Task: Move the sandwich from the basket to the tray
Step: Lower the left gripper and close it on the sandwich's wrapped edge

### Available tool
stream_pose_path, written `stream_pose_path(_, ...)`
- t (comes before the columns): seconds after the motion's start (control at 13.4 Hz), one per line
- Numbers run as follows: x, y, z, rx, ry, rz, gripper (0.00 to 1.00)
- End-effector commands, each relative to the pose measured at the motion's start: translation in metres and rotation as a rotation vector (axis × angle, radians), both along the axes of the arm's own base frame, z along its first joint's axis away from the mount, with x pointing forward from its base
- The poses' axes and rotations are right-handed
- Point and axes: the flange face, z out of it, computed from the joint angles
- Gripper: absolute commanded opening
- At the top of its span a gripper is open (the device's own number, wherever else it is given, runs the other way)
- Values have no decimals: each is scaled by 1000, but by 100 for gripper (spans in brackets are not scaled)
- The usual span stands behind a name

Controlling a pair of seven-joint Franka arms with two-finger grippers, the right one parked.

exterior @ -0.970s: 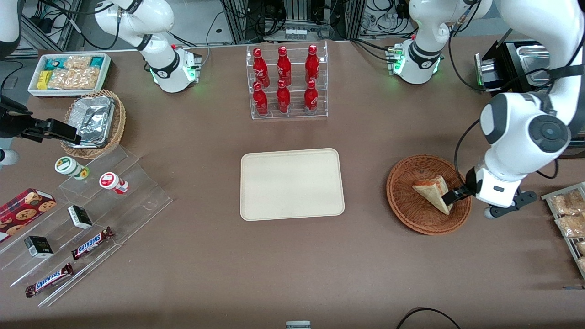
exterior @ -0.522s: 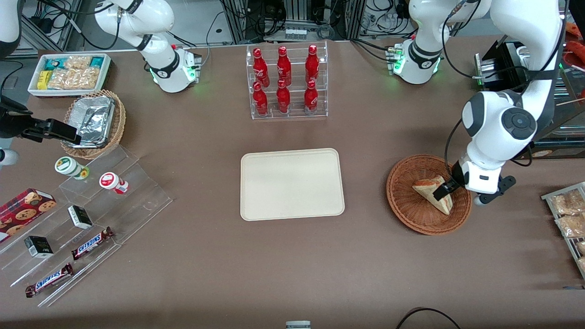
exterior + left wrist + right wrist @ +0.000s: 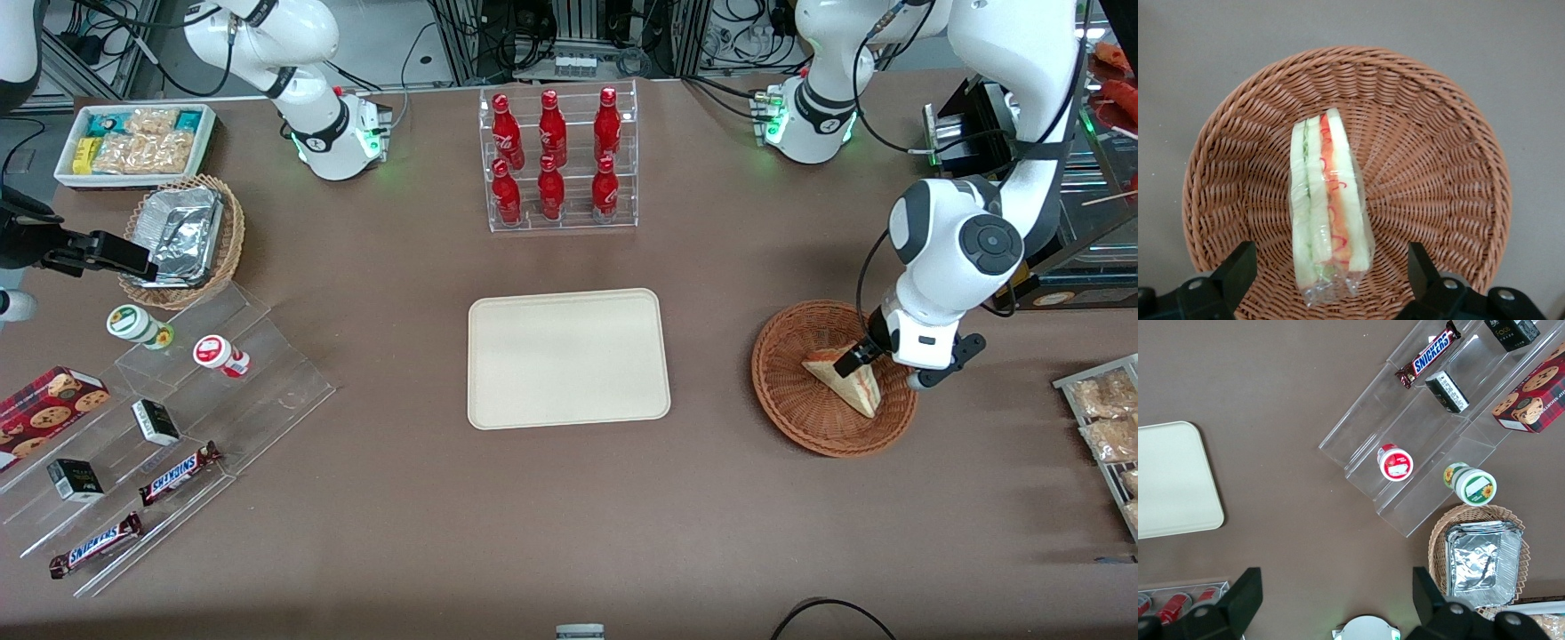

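The sandwich [image 3: 843,380], a clear-wrapped wedge of pale bread with red-orange and green filling, lies in the round reddish-brown wicker basket [image 3: 781,402]. My gripper [image 3: 855,364] hangs well above the basket, right above the sandwich's wide end. In the left wrist view the gripper [image 3: 1330,279] is open. Its black fingers [image 3: 1238,272] stand on either side of the sandwich [image 3: 1328,200] with a gap to each. Round it shows the basket wall [image 3: 1441,167]. The cream tray [image 3: 567,358] lies bare at the table's middle, toward the parked arm's end from the basket.
An acrylic rack of red bottles [image 3: 556,160] stands farther from the front camera than the tray. Clear stepped shelves with snacks [image 3: 160,427], a foil-filled wicker basket [image 3: 182,240] and a white bin [image 3: 133,142] lie toward the parked arm's end. Packets on a rack [image 3: 1107,418] sit beside the basket.
My gripper has moved from the basket's rim inward over the sandwich, away from the front camera and toward the tray. The sandwich has not moved.
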Motion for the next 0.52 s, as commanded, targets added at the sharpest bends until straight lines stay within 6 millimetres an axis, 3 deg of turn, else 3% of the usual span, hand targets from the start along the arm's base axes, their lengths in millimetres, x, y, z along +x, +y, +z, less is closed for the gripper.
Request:
stream_pose_path(0.0, -8, 2, -9, -9, -11, 27, 100)
stream_pose_path(0.45, -12, 2, -31, -17, -30, 73, 100)
